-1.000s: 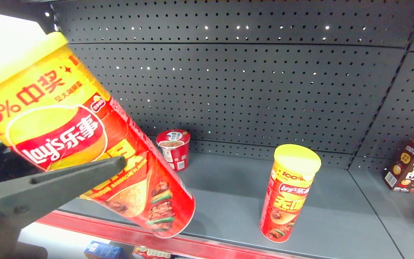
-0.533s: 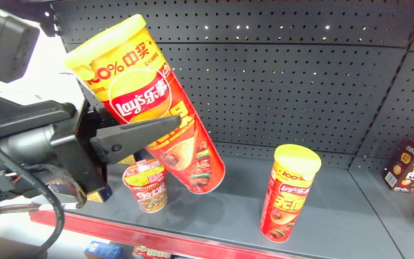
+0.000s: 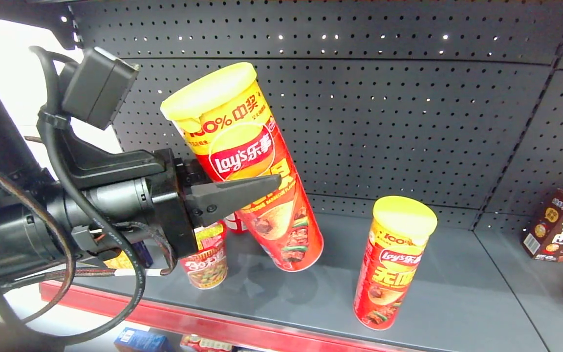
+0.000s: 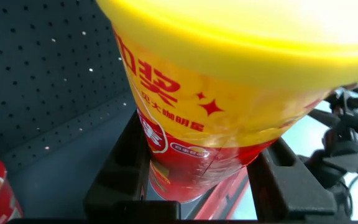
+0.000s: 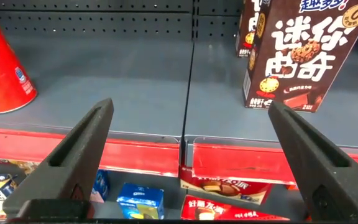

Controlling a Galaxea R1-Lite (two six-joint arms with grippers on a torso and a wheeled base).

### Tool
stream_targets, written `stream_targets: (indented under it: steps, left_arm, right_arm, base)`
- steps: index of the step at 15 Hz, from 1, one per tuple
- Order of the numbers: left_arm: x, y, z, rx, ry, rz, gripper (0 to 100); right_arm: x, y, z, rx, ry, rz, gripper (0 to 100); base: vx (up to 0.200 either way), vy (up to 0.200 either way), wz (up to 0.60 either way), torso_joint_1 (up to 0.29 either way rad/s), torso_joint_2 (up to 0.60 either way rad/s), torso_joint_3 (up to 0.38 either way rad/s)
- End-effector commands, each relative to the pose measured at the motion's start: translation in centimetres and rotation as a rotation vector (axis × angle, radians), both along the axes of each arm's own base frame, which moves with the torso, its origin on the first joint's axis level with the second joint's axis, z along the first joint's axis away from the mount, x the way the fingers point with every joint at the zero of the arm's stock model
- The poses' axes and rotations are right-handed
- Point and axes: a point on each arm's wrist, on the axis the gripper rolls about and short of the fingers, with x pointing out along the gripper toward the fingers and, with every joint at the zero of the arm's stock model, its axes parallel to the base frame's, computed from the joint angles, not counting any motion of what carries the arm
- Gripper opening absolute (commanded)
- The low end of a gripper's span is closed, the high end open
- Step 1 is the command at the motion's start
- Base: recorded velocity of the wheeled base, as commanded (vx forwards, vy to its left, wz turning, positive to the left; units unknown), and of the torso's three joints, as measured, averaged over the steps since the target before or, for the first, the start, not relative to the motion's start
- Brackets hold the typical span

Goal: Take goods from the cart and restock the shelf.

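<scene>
A tall red and yellow chips can (image 3: 247,156) hangs tilted over the grey shelf (image 3: 438,298), its yellow lid toward the upper left. My left gripper (image 3: 257,178) is shut on its middle, and the far finger is hidden behind it. The can's lower end is close to the shelf surface; I cannot tell whether it touches. In the left wrist view the can (image 4: 222,99) sits between the black fingers (image 4: 114,180). A second, matching can (image 3: 393,264) stands upright to the right. My right gripper (image 5: 191,106) is open and holds nothing, in front of the shelf's red edge (image 5: 135,152).
A cup of noodles (image 3: 206,261) stands near the shelf front under the left gripper, with a red cup (image 3: 231,224) behind it. Brown chocolate boxes (image 3: 560,227) stand at the far right. Open shelf floor lies between the two cans and right of the upright one. Lower shelves hold boxes (image 5: 140,200).
My left arm has carried the chips can rightward and deeper over the shelf, away from the camera. The can has become more upright, its lower end now beside the cups.
</scene>
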Motion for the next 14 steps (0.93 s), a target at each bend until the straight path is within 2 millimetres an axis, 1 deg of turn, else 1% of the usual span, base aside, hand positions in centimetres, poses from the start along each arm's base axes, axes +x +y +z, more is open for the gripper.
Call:
stream_targets:
  steps: [1, 2, 4, 10, 14]
  left_arm:
    - [0.0, 0.1, -0.3, 0.005, 0.008, -0.017, 0]
    - [-0.1, 0.3, -0.7, 0.017, 0.029, -0.033, 0]
    - [0.2, 0.7, -1.9, 0.038, 0.056, -0.036, 0]
    - [1.2, 0.9, -2.2, 0.020, 0.037, -0.017, 0]
    - [1.6, 1.5, -2.2, 0.016, 0.031, -0.016, 0]
  right_arm:
    - [0.0, 0.0, 0.0, 0.000, 0.000, 0.001, 100]
    - [0.0, 0.0, 0.0, 0.000, 0.000, 0.000, 100]
    - [0.0, 0.0, 0.0, 0.000, 0.002, 0.000, 100]
    - [0.0, 0.0, 0.0, 0.000, 0.000, 0.000, 100]
    - [0.0, 0.0, 0.0, -0.007, 0.004, 0.012, 100]
  base:
    - [0.000, 0.000, 0.00, 0.000, 0.00, 0.000]
    - [0.000, 0.000, 0.00, 0.000, 0.00, 0.000]
    - [0.000, 0.000, 0.00, 0.000, 0.00, 0.000]
    - [0.000, 0.000, 0.00, 0.000, 0.00, 0.000]
    - [0.000, 0.000, 0.00, 0.000, 0.00, 0.000]
